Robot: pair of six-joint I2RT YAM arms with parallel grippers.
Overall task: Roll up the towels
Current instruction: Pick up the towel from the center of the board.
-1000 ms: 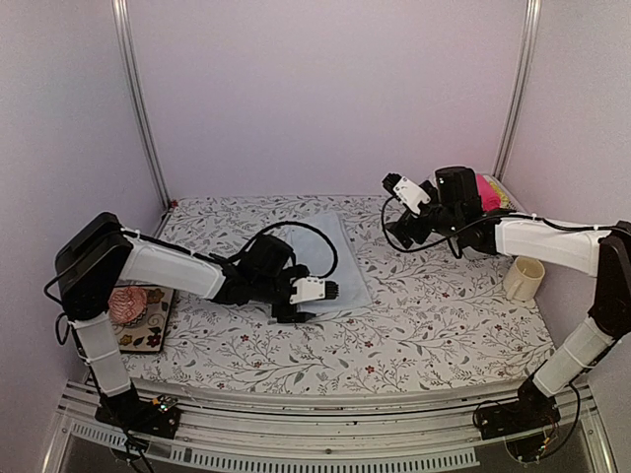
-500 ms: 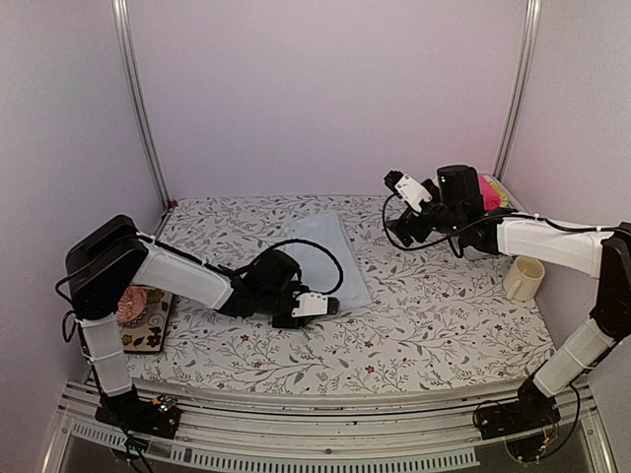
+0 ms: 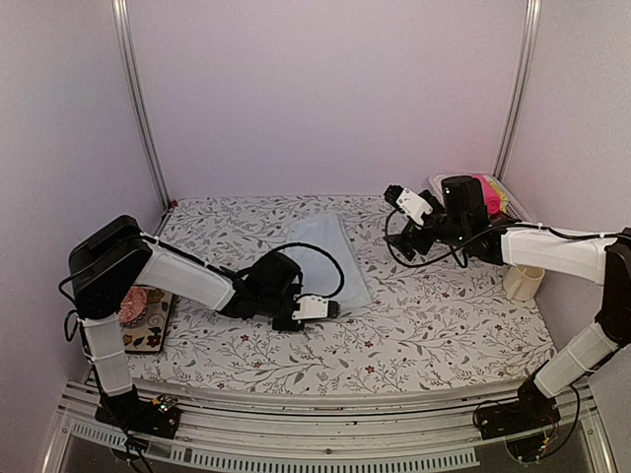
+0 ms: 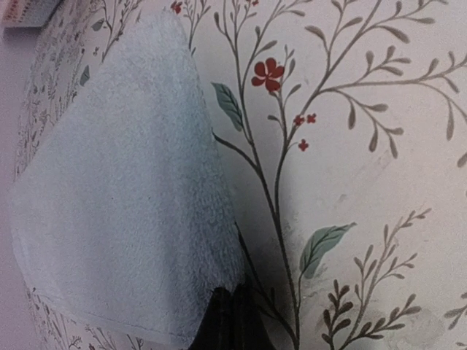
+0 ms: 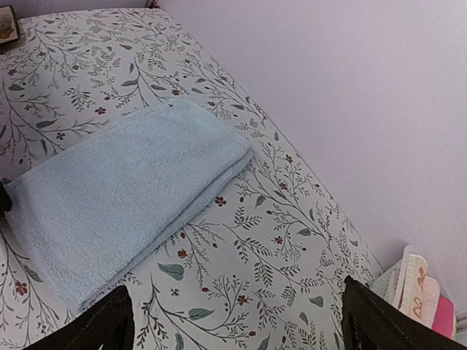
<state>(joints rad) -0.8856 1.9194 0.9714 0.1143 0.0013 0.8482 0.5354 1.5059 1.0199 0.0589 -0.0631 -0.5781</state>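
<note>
Towel, pale blue, fluffy and folded into a flat rectangle, is lying at the middle of the flower-printed desk. Left jaws are pinching shut on its near corner; right jaws are hovering wide open to its right, holding nothing.

Left fingers mostly below frame edge

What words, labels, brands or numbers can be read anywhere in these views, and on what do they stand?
No text can be read in any view.
On the box corner in the left wrist view: reddish marks, too blurred to read.
On the floral box at the left: only a flower pattern shows.
On the light blue towel and the cup: no label shows.
</note>
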